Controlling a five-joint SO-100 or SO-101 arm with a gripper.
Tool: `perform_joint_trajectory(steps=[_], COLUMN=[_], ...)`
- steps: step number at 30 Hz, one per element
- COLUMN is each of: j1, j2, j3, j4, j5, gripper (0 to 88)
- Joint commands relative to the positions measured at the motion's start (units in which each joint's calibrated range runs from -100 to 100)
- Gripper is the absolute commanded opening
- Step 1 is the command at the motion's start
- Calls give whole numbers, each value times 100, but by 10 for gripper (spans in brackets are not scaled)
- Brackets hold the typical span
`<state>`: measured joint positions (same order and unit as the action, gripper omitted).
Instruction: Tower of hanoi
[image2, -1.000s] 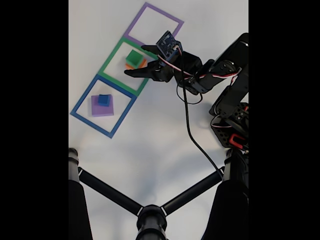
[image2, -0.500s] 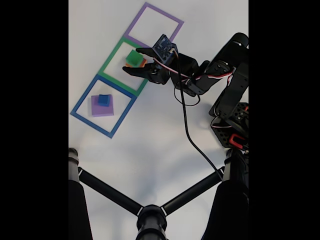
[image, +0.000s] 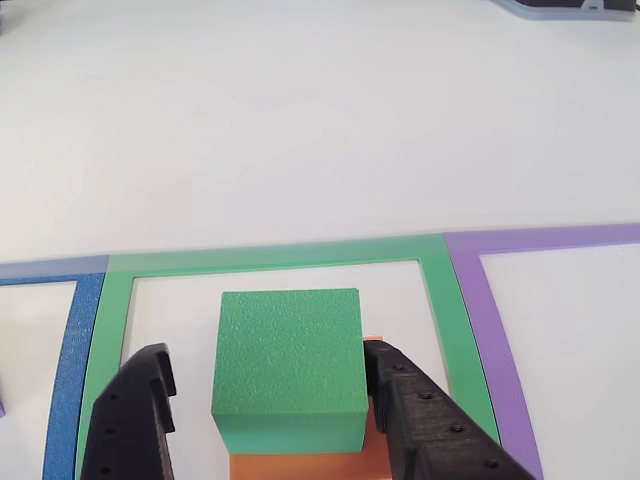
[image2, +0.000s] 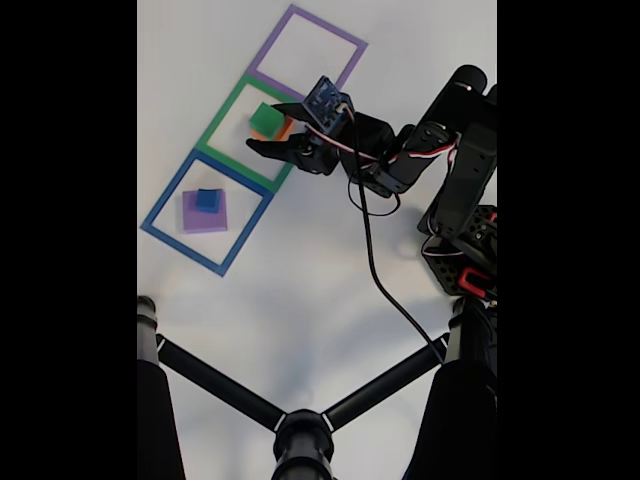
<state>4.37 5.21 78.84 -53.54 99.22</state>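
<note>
Green cube (image: 288, 365) rests on an orange block (image: 305, 466) inside the green square outline (image: 270, 258). Gripper (image: 270, 400) is spread wide, one finger on each side of the cube, the right one touching it

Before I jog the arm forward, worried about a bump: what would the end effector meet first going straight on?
The green cube, on the orange block, sits between the open end effector fingers, so probably the cube; depth unclear.

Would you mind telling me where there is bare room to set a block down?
The purple square is bare inside. The green square is crowded: a green block sits on an orange one, with the open gripper around them. The blue square holds a blue block on a purple one.
</note>
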Motion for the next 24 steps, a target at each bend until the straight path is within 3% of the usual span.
perform_joint_trajectory(steps=[1,16,21,24], j1=[-83,-106,-129,-121], j2=[0,-192,-1130,-2019], j3=[-146,-146,-210,-519], j4=[-162,-57,915,2153], j5=[78,78,78,78], gripper=[154,62,68,66])
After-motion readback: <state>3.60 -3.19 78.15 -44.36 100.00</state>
